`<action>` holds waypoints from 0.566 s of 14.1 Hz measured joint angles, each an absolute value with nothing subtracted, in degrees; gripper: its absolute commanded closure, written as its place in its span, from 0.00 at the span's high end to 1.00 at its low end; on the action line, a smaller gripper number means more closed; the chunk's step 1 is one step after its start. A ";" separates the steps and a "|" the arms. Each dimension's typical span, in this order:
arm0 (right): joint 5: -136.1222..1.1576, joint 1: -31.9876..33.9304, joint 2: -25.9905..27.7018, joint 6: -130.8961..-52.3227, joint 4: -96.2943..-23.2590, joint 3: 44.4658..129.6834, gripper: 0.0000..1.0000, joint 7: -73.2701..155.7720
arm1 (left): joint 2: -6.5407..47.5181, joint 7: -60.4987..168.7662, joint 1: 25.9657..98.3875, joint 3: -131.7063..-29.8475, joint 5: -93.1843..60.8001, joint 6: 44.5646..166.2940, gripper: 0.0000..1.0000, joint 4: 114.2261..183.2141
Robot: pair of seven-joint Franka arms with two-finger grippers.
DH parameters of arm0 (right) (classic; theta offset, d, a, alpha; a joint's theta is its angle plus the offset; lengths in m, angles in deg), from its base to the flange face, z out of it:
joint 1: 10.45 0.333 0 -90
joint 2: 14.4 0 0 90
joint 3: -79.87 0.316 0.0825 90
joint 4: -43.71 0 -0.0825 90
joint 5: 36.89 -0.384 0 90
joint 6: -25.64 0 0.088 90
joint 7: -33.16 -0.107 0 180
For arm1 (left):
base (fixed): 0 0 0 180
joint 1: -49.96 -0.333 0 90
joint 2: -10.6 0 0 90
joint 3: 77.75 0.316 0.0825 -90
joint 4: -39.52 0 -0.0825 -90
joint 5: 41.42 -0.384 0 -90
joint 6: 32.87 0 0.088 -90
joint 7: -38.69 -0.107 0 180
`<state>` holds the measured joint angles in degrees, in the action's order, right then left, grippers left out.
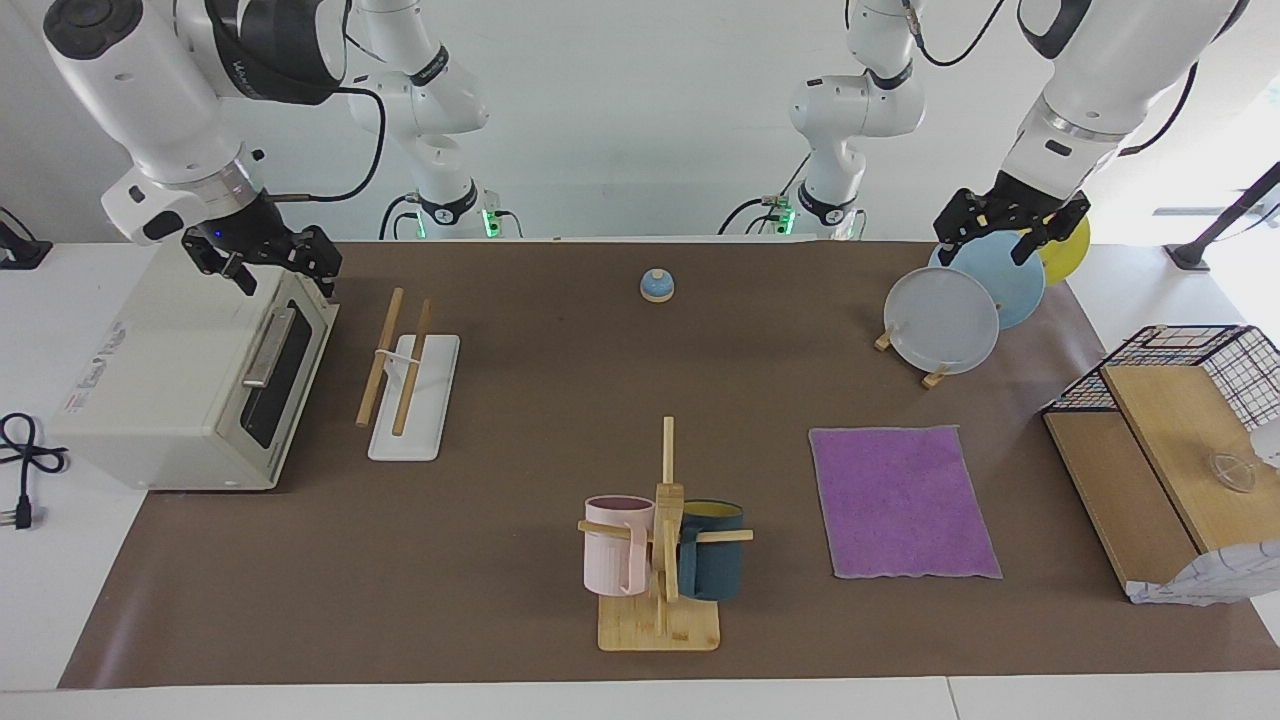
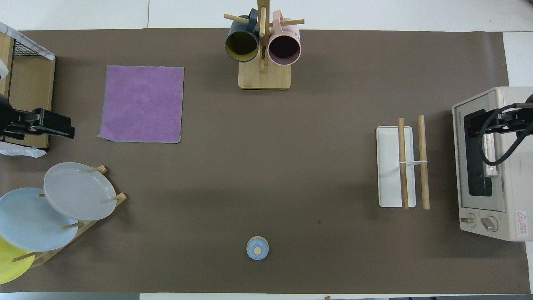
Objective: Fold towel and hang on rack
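Towel: you find the towel [image 1: 903, 501] flat, purple face up, lower right of the facing view.
Rack: the rack [image 1: 405, 370] sits centre left.
Tools: left tool [image 1: 1009, 226] and right tool [image 1: 262, 258] hang open, empty.
Advice: pinch one edge's two corners, then fold squarely.

The yellow plate [image 1: 1072, 245] is mostly hidden by the blue plate [image 1: 1000, 280] beside it. In the overhead view, the yellow plate [image 2: 10, 260] is cut off by the edge.

towel [image 1: 903, 500] flat, purple up | rack [image 1: 410, 385] beside oven [image 1: 195, 385]
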<state>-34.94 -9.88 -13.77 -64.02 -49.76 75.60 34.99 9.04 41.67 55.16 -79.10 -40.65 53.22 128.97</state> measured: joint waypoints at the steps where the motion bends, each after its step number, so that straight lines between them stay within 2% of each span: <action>1: -34.94 -9.88 -13.77 -64.02 -49.76 75.60 1.00 34.99 | 8.97 41.69 54.92 -79.10 -40.65 53.22 1.00 129.20; 3: -34.94 -9.88 -13.77 -64.02 -49.76 75.60 1.00 34.99 | 8.31 41.89 54.72 -78.99 -40.65 54.70 1.00 131.05; 8: -34.94 -9.88 -13.77 -64.02 -49.76 75.60 1.00 34.99 | 7.05 42.49 51.98 -78.82 -39.93 65.15 1.00 141.77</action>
